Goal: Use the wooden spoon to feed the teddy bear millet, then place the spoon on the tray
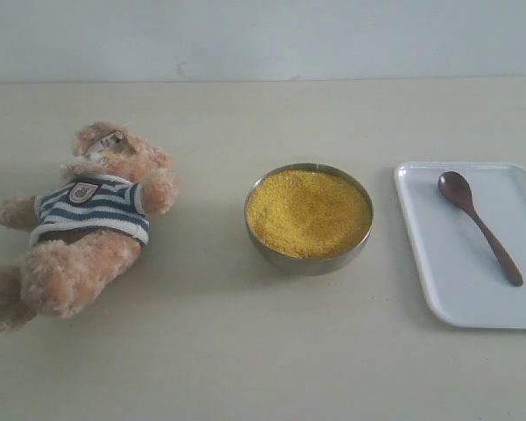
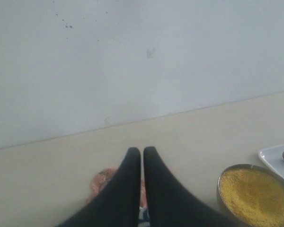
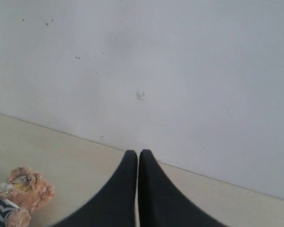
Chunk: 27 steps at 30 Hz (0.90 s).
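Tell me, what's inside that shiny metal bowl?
Fine yellow millet fills the steel bowl nearly to its rim. The grain covers the bowl's inside bottom, so anything buried beneath cannot be seen.

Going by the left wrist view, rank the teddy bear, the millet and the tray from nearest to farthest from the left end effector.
1. The teddy bear, partly hidden behind the left end effector.
2. The millet, in the middle bowl.
3. The tray, beyond the bowl, rightmost.

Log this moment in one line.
dark wooden spoon: on white tray | yellow millet: in steel bowl | left gripper: shut | right gripper: shut
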Each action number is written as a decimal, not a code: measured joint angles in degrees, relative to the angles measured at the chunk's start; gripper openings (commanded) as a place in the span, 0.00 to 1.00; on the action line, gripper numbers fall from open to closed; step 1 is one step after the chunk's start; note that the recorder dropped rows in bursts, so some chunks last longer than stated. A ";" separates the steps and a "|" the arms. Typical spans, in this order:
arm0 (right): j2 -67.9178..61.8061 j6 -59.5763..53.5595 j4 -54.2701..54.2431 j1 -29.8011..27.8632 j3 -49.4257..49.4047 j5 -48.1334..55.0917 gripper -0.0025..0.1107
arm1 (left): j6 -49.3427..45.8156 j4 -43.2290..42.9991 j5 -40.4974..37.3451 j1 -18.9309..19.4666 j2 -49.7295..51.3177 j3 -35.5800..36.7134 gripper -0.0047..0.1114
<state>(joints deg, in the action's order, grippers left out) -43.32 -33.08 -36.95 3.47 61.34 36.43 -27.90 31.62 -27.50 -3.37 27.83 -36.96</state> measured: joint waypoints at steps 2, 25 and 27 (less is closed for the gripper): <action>1.65 0.00 0.00 0.00 -3.73 -1.26 0.02 | -0.09 0.00 0.18 0.00 -1.01 0.83 0.07; 13.30 1.77 0.07 0.00 -24.58 -4.41 0.02 | -0.13 -0.11 0.83 0.00 -1.58 1.40 0.07; 13.30 2.27 0.07 0.00 -24.58 -4.28 0.02 | -0.13 -0.11 0.83 0.00 -1.58 1.40 0.07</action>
<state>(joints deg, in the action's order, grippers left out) -30.02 -30.81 -36.88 3.47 36.76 32.15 -28.03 31.51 -26.67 -3.37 26.25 -35.56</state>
